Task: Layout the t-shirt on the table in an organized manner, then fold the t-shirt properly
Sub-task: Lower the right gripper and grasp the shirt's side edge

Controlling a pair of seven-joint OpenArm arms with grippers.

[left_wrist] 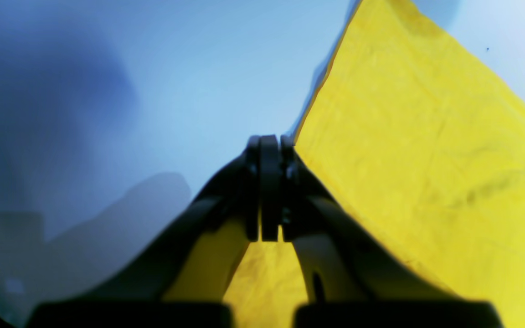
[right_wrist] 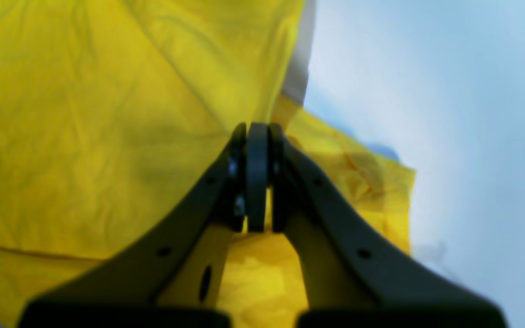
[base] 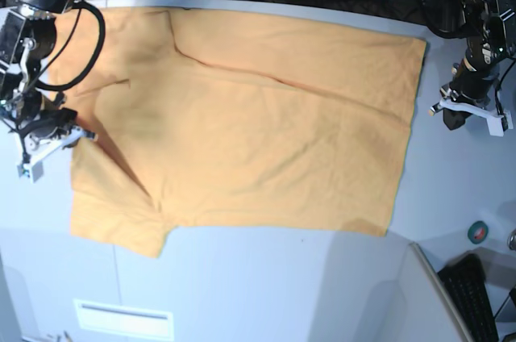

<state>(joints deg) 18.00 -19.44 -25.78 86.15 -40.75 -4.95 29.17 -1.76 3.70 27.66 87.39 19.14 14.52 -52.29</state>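
Left wrist view: left gripper (left_wrist: pixel 269 150) jaws together, tips at the straight edge of the t-shirt (left_wrist: pixel 426 150). Cloth shows beneath and behind the jaws; whether any is pinched between them cannot be told. Pale worktop (left_wrist: pixel 162 91) to the left, blurred.

Right wrist view: right gripper (right_wrist: pixel 257 136) jaws together over the t-shirt (right_wrist: pixel 84 136), at a fold where two layers meet. Yellow shows through the gap behind the tips, so a pinch on the cloth looks likely, though not certain. Bare worktop (right_wrist: pixel 449 114) to the right.

Base view: t-shirt (base: pixel 258 140) lies spread nearly flat across the worktop (base: pixel 258 285), one sleeve toward the near left corner, a diagonal crease across the upper body. Right gripper (base: pixel 48 128) sits at the shirt's left edge near the sleeve; left gripper (base: pixel 455 112) stands just off the hem on the right.

Judgement: layout is close to done; the step in hand is the right gripper alone pulling the cloth at the left end to lay it out. Next move is for the right gripper to let go of the cloth and go on arranging the left end.

No brand, label or legible writing seen.
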